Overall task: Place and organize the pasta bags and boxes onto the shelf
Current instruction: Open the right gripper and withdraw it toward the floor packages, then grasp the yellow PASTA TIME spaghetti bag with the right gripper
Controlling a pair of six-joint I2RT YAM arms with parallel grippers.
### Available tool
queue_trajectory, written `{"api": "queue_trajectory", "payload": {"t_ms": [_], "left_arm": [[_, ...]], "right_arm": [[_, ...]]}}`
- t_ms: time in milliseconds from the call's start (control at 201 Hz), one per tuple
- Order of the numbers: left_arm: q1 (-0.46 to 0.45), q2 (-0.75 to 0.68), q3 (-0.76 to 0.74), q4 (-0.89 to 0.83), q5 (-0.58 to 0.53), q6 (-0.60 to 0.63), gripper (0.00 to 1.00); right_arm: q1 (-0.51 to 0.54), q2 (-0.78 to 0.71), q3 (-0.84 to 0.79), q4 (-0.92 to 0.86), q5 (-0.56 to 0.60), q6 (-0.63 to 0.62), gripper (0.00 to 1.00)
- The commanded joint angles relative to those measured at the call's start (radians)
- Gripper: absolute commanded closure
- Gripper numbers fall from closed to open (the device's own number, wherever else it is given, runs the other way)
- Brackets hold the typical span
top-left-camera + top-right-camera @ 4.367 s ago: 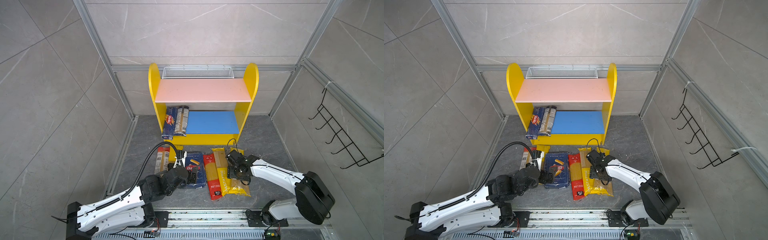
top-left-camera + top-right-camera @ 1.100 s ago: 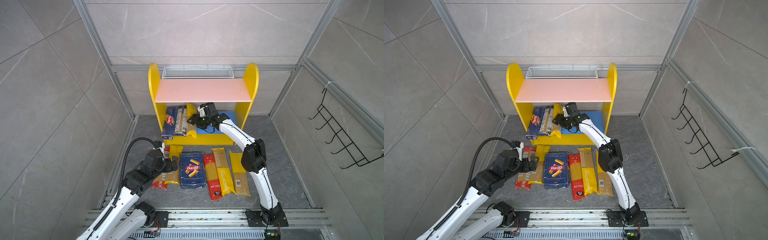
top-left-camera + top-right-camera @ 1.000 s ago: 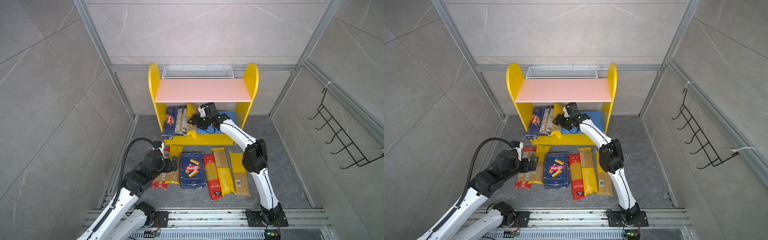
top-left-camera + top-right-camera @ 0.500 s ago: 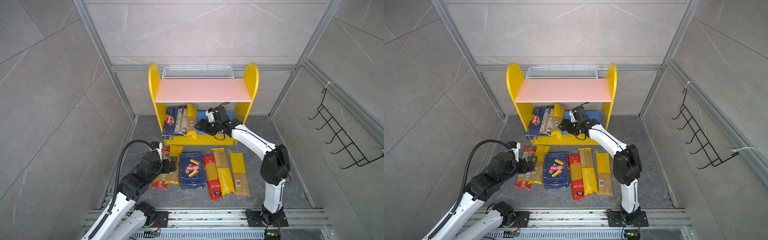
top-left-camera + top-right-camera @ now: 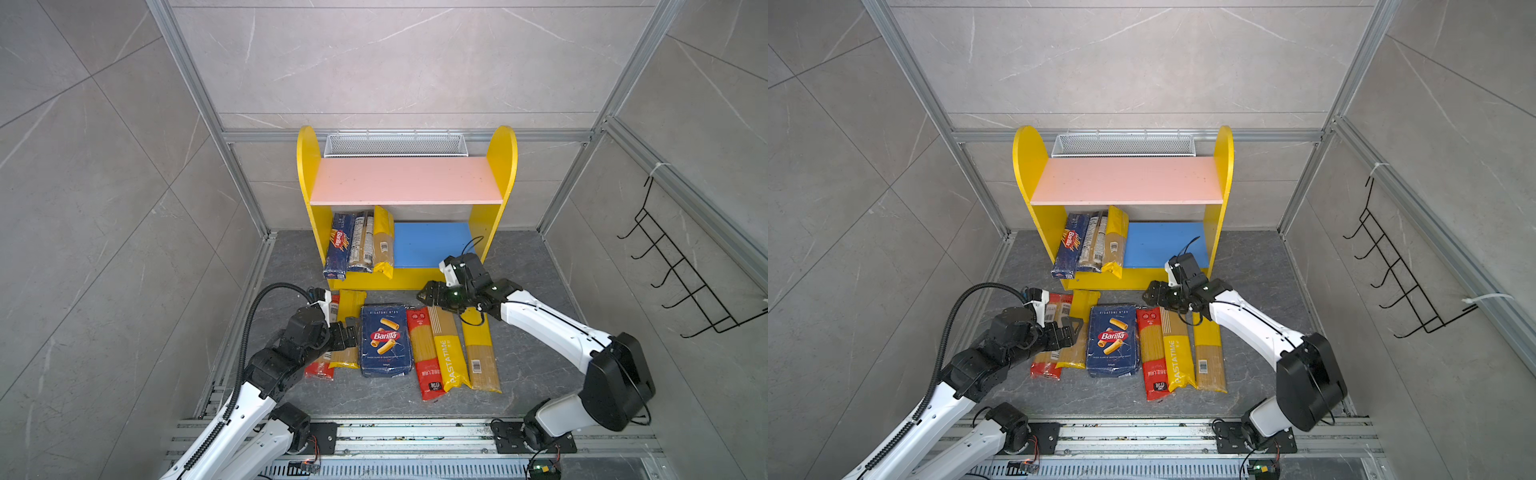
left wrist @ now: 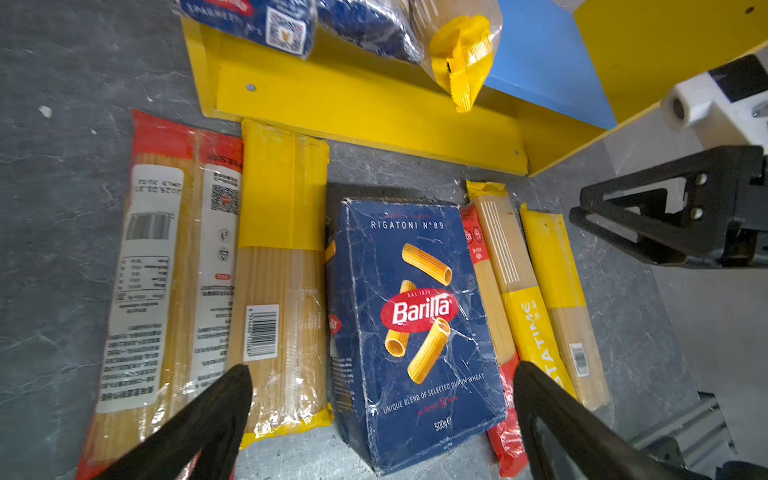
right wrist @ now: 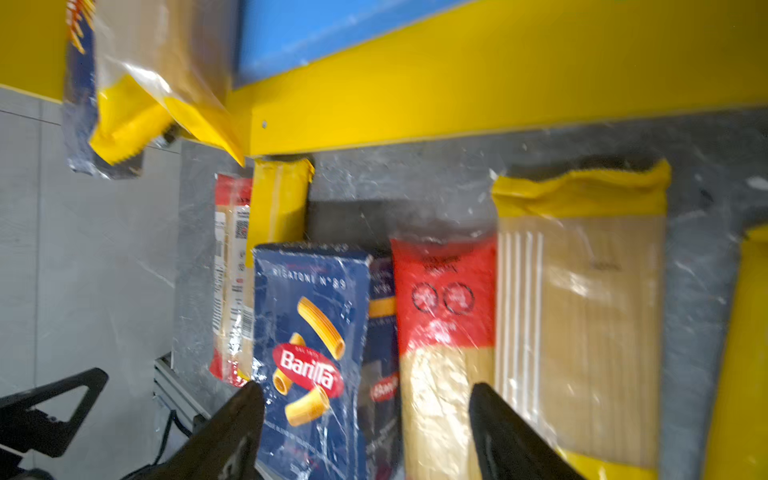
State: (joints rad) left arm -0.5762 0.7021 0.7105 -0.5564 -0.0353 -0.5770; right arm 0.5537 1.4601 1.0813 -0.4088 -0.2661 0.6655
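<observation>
Top views: right arm outstretched, end effector [image 5: 428,297] splayed.

In a top view, the shelf [image 5: 308,174] is located at frame centre. A spaghetti box [image 5: 337,245], a dark-ended bag [image 5: 360,243] and a yellow-topped bag [image 5: 383,241] are lined up at the left end of its blue lower board [image 5: 428,245]. Below, the rigatoni pack [image 5: 385,340] is laid flat on the floor [image 5: 532,365]. The left gripper [image 5: 351,332], jaws spread, is positioned over the yellow-ended bag [image 5: 348,307] to its left. The right gripper [image 5: 430,296] is positioned near the upper end of the red-ended bag [image 5: 424,357] to its right.

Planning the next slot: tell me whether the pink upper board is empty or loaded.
Empty: the pink upper board shows bare in both top views.
</observation>
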Motion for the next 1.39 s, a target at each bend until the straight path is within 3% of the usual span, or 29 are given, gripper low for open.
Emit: {"api": "queue_trajectory", "payload": {"t_ms": [0,234,413,737,1385], "left_arm": [[-0.095,0.007,-0.002,0.075,-0.034,-0.05,0.0],[-0.449,0.196,0.039,0.165,-0.254,-0.076,0.0],[-0.577,0.355,0.095,0.238,-0.285,-0.083,0.0],[-0.604,0.374,0.089,0.26,-0.299,-0.094,0.0],[-0.605,0.225,0.042,0.137,-0.4,-0.103,0.0]], "right_arm": [[0.01,-0.101,-0.105,-0.06,0.057,-0.019,0.19],[0.014,-0.253,-0.296,-0.102,0.088,-0.001,0.18],[0.021,-0.294,-0.345,-0.162,0.116,-0.006,0.17],[0.053,-0.291,-0.443,-0.092,0.114,0.022,0.15],[0.108,-0.025,-0.411,0.022,0.142,0.025,0.14]]}}
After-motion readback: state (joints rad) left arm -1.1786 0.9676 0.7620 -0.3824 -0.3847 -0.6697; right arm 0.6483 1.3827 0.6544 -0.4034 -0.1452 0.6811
